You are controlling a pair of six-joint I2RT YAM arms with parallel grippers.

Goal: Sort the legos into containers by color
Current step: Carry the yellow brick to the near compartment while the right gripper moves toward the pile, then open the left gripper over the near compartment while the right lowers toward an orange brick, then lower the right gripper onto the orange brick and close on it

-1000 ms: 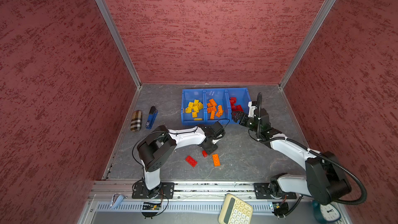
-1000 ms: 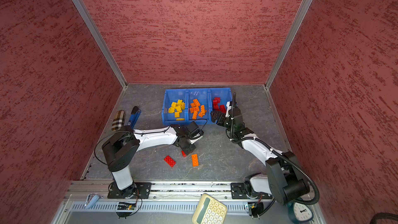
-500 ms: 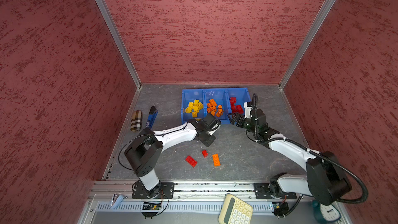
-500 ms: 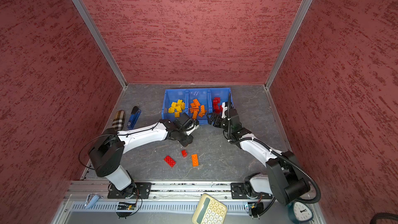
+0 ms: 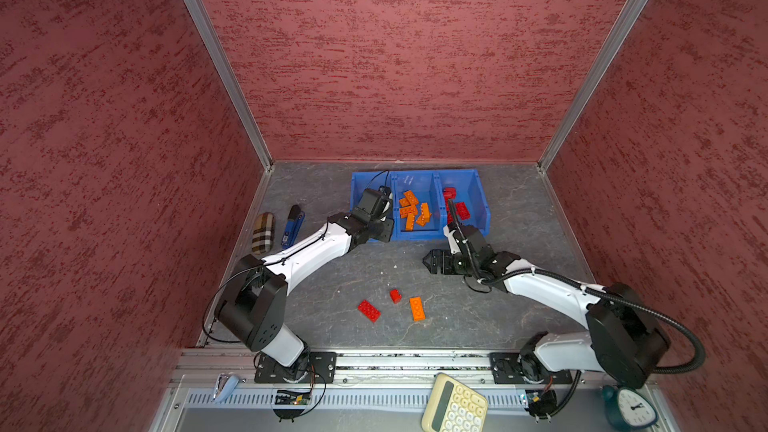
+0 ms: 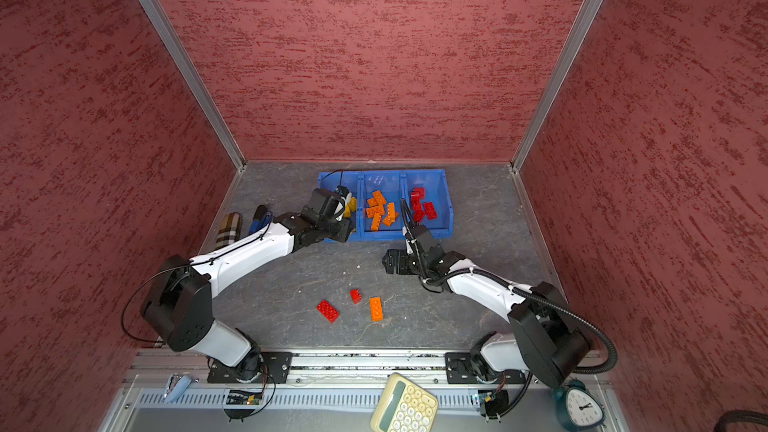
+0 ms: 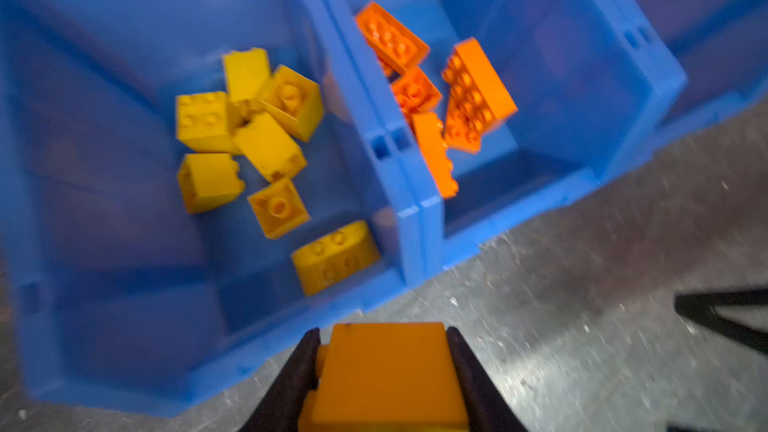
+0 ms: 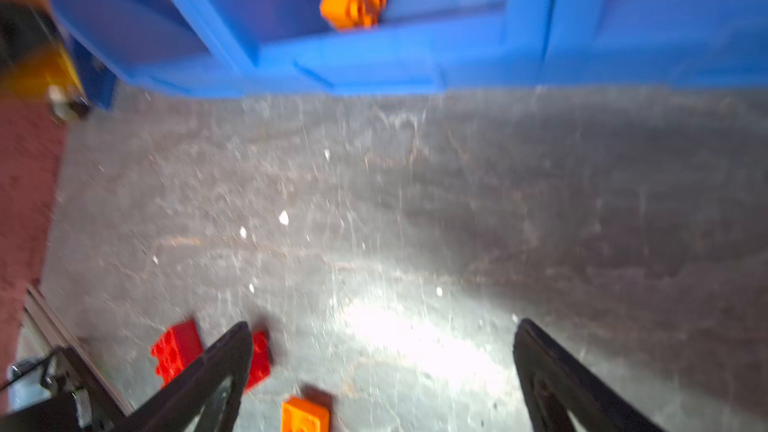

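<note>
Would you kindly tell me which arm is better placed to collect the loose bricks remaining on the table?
Right, probably. The right claw is open, empty and nearest the long red brick, small red brick and orange brick; the left claw is shut on a yellow brick at the yellow-filled bin.

Three joined bins stand in a row at the back of the desk. Square bricks lie in the left bin, long bricks in the middle bin, further bricks in the right bin. The left pincer, a brick between its jaws, hangs over the left bin's front lip; the right pincer hangs before the middle and right bins. Nearer the front lie, left to right, a long brick, a small brick and a second long brick.
</note>
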